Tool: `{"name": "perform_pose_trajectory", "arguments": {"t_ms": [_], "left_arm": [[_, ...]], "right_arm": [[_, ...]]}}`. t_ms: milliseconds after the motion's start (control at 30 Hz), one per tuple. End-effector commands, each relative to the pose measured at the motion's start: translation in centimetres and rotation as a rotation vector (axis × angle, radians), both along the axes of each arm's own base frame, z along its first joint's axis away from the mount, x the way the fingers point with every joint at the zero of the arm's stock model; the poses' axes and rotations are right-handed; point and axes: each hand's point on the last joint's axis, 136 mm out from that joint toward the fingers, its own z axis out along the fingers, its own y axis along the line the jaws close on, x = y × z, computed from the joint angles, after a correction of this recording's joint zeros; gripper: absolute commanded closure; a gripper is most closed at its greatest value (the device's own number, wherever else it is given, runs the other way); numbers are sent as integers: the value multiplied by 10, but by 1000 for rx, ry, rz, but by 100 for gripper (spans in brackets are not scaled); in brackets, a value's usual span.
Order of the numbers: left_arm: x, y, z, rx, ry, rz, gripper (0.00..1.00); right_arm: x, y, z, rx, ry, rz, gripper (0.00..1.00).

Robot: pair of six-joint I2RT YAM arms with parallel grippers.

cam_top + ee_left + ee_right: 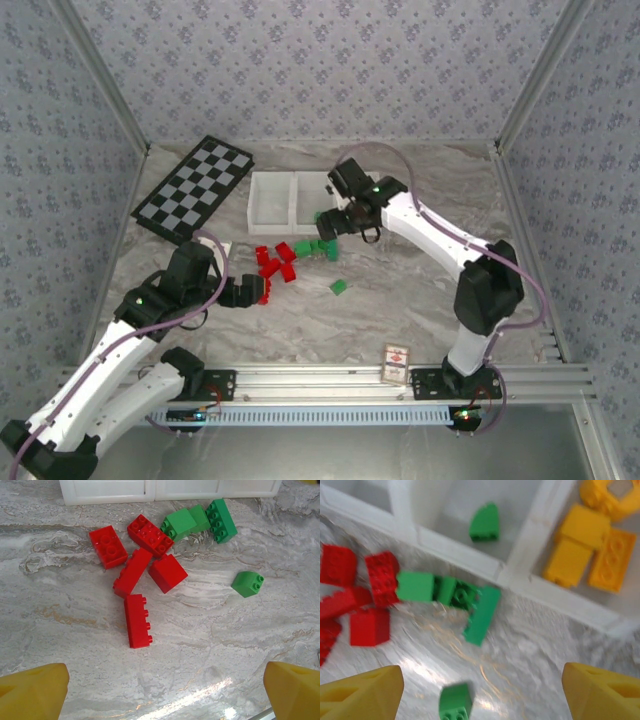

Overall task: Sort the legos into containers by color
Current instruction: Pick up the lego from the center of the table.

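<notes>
The red legos (167, 574) lie in a heap on the table (60, 630), with green legos (200, 522) at their 2 o'clock, just beside the containers (150, 492). They look light, hard and slippery, so pinching two flat sides seems best. The left tool (162, 695) is spread wide and empty, the red heap at its 12 o'clock; the right tool (482, 695) is spread and empty too, over the green ones.

Bright, even light, soft shadows.
Your right wrist view is motion-blurred; your left wrist view is sharp, with glare on the table (200, 695) toward its near edge.
</notes>
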Motion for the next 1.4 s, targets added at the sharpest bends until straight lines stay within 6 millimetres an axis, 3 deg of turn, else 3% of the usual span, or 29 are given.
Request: {"name": "perform_pose_trajectory", "arguments": {"t_ms": [0,100,567,1000,1200,1367], "left_arm": [[1,-4,-1,-4,-7,-13,0],[1,-3,-1,-4,-5,-11,0],[1,-3,-2,0,-2,-9,0],[2,-3,-1,1,-2,-7,0],[1,-2,-1,1,-4,-6,0],[2,-1,-1,4,-9,-1,0]], "right_arm": [[-17,-7,-6,-7,-8,-56,9],[-36,-7,-16,-36,12,-36,0],[-77,11,-72,-203,126,120,2],[-89,13,-119,-329,228,166,26],[-92,12,-130,-345,259,175,32],[-95,12,-134,-348,276,180,47]]}}
